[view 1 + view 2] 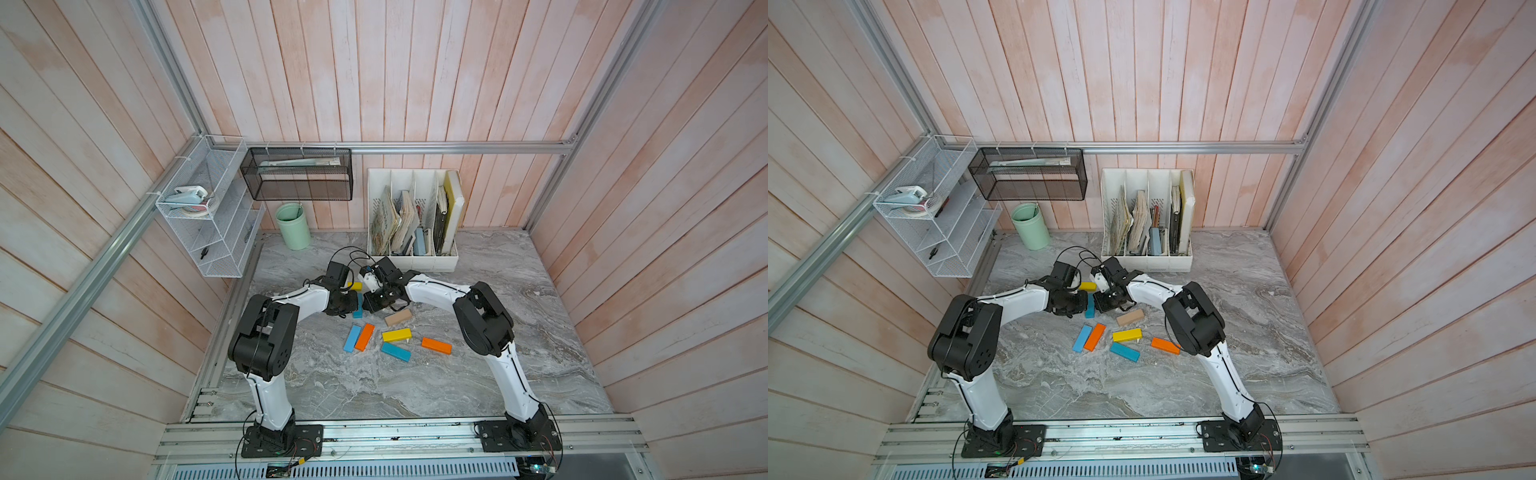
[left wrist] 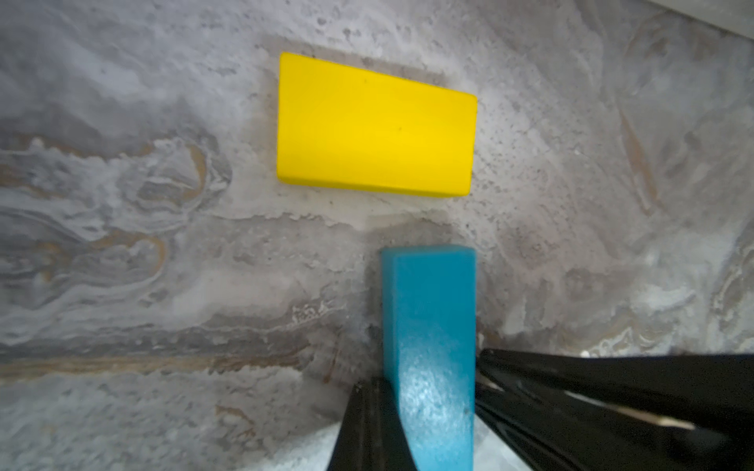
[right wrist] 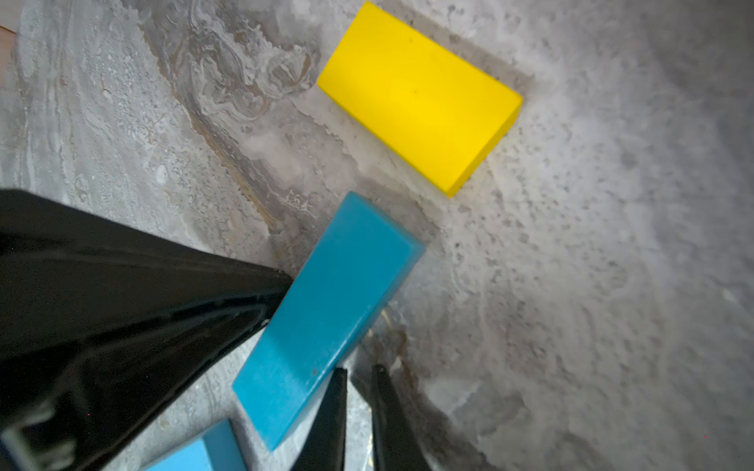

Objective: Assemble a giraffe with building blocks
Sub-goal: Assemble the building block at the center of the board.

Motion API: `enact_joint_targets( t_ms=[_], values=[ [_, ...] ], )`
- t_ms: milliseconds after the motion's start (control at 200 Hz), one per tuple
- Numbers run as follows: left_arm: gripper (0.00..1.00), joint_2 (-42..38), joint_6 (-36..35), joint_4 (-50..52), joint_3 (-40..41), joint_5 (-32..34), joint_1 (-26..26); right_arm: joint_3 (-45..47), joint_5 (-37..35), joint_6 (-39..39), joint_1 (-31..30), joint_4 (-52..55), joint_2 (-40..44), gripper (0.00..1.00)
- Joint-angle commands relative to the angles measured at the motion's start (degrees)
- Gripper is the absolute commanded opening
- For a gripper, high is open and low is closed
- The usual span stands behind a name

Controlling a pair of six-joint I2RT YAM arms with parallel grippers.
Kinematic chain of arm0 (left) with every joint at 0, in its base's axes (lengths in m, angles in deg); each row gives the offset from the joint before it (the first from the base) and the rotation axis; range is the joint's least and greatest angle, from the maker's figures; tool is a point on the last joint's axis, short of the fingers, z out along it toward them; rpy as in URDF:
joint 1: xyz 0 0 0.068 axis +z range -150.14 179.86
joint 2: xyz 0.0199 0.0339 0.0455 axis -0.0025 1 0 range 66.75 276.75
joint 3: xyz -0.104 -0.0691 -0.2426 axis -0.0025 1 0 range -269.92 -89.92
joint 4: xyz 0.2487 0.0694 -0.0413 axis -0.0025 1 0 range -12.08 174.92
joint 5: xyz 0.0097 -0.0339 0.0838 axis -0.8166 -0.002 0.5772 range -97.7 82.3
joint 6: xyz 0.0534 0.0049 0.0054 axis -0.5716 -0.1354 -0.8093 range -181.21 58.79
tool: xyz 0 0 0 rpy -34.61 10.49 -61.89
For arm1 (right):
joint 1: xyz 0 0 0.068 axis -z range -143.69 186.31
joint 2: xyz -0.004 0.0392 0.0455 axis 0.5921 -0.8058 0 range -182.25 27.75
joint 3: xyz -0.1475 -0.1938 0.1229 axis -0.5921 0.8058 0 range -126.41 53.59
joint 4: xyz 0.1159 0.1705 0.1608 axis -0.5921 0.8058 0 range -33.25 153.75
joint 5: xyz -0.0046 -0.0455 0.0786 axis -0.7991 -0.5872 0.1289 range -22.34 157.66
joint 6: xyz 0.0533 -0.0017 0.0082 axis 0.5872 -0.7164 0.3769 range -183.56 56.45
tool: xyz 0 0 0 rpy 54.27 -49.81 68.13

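Of the giraffe there is a yellow block (image 2: pixel 375 124) lying crosswise, with a blue block (image 2: pixel 430 326) pointing at it across a small gap. My left gripper (image 2: pixel 365 387) is shut and presses against one long side of this blue block (image 3: pixel 326 318). On its other long side is my right gripper (image 3: pixel 362 369), its jaws nearly together with nothing between them. Both top views show the two grippers meeting over the blue block (image 1: pixel 358 309). Loose building blocks lie nearer the arm bases: tan (image 1: pixel 398 317), blue (image 1: pixel 352 338), orange (image 1: pixel 365 337), yellow (image 1: pixel 396 335), teal (image 1: pixel 395 351), orange (image 1: pixel 436 345).
A white file holder (image 1: pixel 415 262) with books stands just behind the grippers. Further left at the back are a green cup (image 1: pixel 293 226), a black mesh basket (image 1: pixel 299 174) and a white wire rack (image 1: pixel 208 208) on the wall. Wooden walls close in three sides.
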Motion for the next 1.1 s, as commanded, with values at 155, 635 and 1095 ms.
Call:
enact_joint_targets(
  t_ms=[155, 635, 1095],
  values=[
    [0.00, -0.98, -1.29, -0.21, -0.16, -1.37, 0.29, -2.41, 0.05, 0.43, -1.13, 3.55, -4.01, 0.16],
    [0.00, 1.93, -1.50, 0.01, -3.63, -2.72, 0.37, 1.36, -0.26, 0.83, -0.97, 1.22, -2.63, 0.16],
    [0.00, 2.97, -0.54, -0.43, -4.54, -4.09, 0.37, 2.54, -0.26, 0.87, 1.13, 0.65, -2.06, 0.16]
  ],
)
